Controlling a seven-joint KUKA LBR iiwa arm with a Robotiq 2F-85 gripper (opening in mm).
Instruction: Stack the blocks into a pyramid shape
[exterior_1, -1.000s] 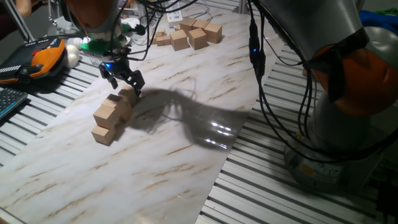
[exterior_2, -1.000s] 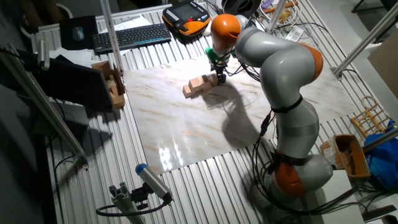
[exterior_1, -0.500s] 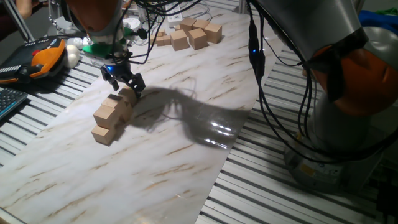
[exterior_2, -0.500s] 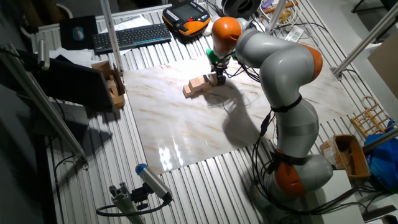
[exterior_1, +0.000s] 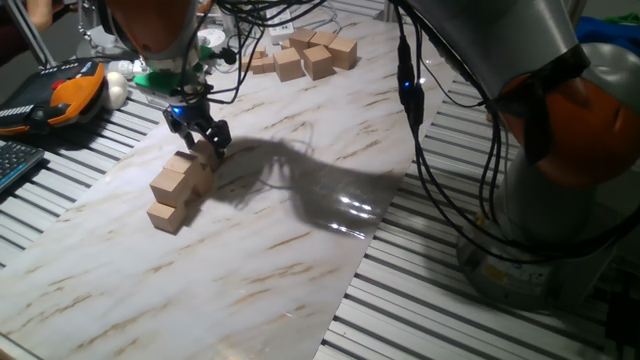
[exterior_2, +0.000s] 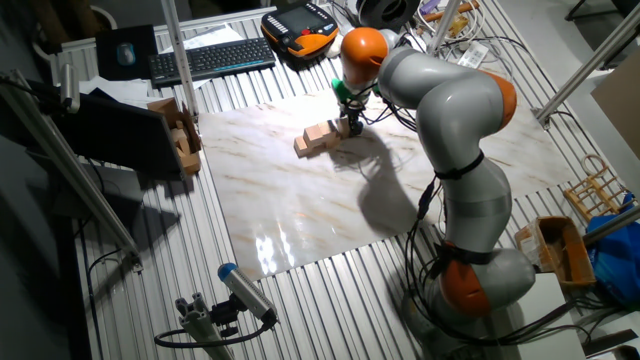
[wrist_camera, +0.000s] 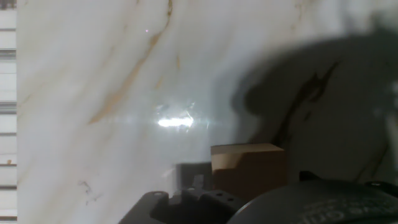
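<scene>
With parted fingers, the hand (exterior_1: 202, 137) straddles the block at the far end of the pyramid shape (exterior_1: 180, 186), near the table (exterior_1: 300, 250) edge.

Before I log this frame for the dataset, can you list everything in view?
Stacked blocks: about four, tan, stepped heap at the slab's left side.
Spare blocks: about six, tan, loose cluster at the slab's far end.
Marble slab: one, white with tan veins, on the slatted table.
Teach pendant: one, orange and black, left of the slab.
Keyboard: one, black, beside the pendant.
Gripper: one, black, at the heap's far end; jaws parted; whether they are closing is unclear.
</scene>
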